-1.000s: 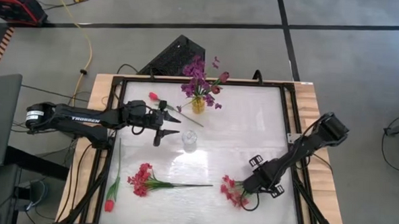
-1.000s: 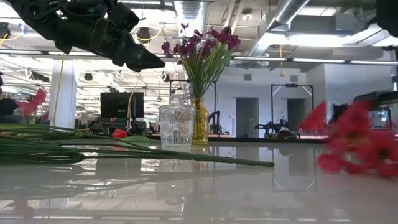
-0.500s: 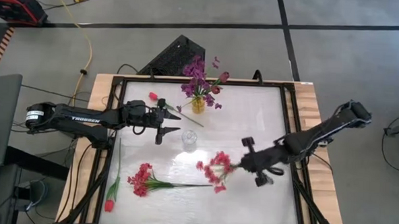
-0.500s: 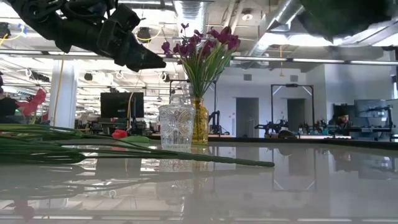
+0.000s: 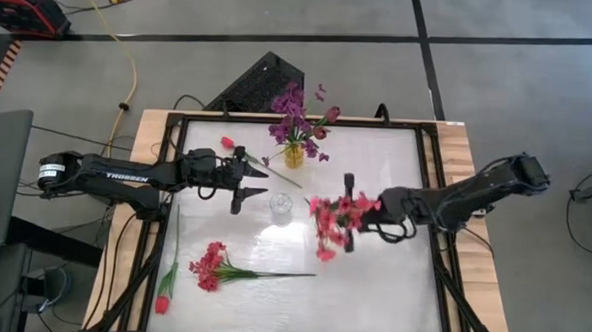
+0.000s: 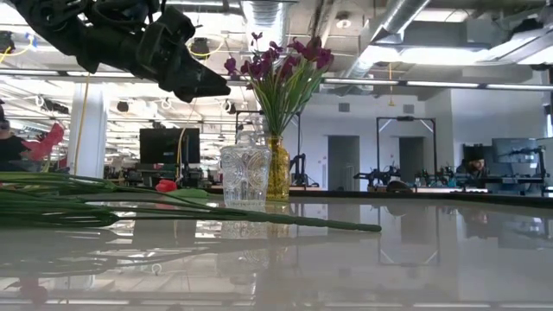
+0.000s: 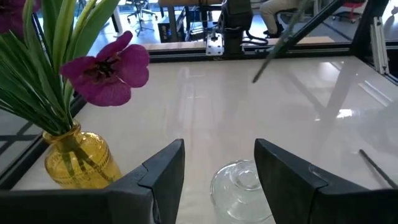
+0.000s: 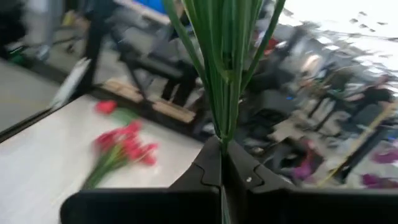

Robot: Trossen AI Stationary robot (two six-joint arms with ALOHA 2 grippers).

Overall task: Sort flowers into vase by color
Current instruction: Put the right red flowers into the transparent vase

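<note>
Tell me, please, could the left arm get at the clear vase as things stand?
Probably yes: the left gripper hangs open and empty just beside the clear vase, with bare table around it. The right gripper, holding the red spray, is on the far side.

One camera looks straight down on the whole table [image 5: 371, 289]. One sits low at the table top, looking across into the room. Each arm carries a close-up camera. The top and low cameras both see the clear glass vase [image 5: 280, 209] and the yellow vase [image 5: 294, 155].

The slim black left arm [image 5: 125, 174] bears white "TROSSEN" lettering; the matching black right arm [image 5: 475, 197] shows no marking.
</note>
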